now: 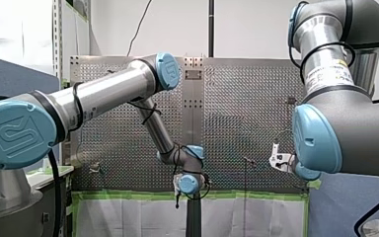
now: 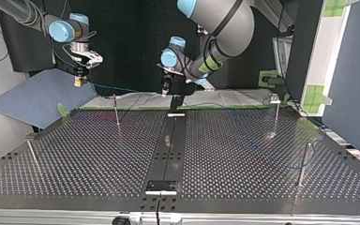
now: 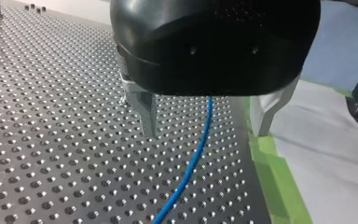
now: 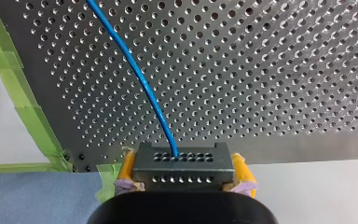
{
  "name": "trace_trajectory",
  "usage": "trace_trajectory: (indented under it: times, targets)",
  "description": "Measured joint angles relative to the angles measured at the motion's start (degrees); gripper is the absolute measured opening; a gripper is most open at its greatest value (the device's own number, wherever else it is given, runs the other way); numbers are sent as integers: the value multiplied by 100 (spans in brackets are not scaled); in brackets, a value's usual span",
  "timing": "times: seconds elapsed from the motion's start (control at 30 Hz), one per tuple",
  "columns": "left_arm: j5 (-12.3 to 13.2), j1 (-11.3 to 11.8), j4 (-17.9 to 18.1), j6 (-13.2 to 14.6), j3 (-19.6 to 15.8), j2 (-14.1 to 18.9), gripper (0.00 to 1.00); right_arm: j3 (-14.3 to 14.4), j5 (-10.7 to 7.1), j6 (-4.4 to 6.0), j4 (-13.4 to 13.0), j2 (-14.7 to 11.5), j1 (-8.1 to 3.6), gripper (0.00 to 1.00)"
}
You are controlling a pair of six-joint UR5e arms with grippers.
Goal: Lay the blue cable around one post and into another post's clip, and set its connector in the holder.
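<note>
The perforated surface is lying under both arms, with thin posts standing on it. The left arm is hovering over the far middle edge. Its jaws are standing wide, and the blue cable is running loose between the metal fingers, touching neither. The right arm is hanging off the top view's far left corner, its jaws clamping the grey connector between yellow pads. Probably the main risk is this: nothing is pinching the cable, so a pull from the right arm could drag it out of that gap and make it miss its post.
</note>
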Motion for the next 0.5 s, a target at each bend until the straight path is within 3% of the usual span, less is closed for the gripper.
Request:
trace_trajectory:
  times: [0.27,0.33,0.37,0.43,0.47,0.5]
  targets:
    - [-55,5,-1,17,64,0,96,-1,0,0,0,1,1,0]
    - [-77,8,4,38,67,0,73,-1,3,0,0,1,0,0]
    - [-94,11,4,48,67,0,73,0,4,0,0,1,0,0]
    - [-144,13,0,77,68,0,51,-1,6,0,0,1,0,0]
    - [-167,13,-1,88,69,0,51,0,7,0,0,1,1,0]
    - [-193,14,-2,100,70,0,41,0,8,0,0,1,1,0]
